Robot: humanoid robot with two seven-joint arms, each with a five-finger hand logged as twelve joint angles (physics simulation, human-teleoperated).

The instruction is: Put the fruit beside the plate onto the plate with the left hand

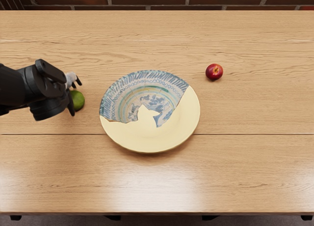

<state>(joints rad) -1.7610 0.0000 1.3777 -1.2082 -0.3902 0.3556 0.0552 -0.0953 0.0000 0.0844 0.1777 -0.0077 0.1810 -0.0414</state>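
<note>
A green fruit [78, 100] at the plate's [186, 123] nine o'clock is being partly covered by the left hand [53, 94] — whether it is gripped cannot be told. A red fruit [214, 71] is being shown at two o'clock.

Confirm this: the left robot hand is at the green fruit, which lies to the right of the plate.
Not quite: the side is wrong. The head view shows the left robot hand at the green fruit, which lies to the left of the plate. The fruit to the right of the plate is the red fruit.
</note>
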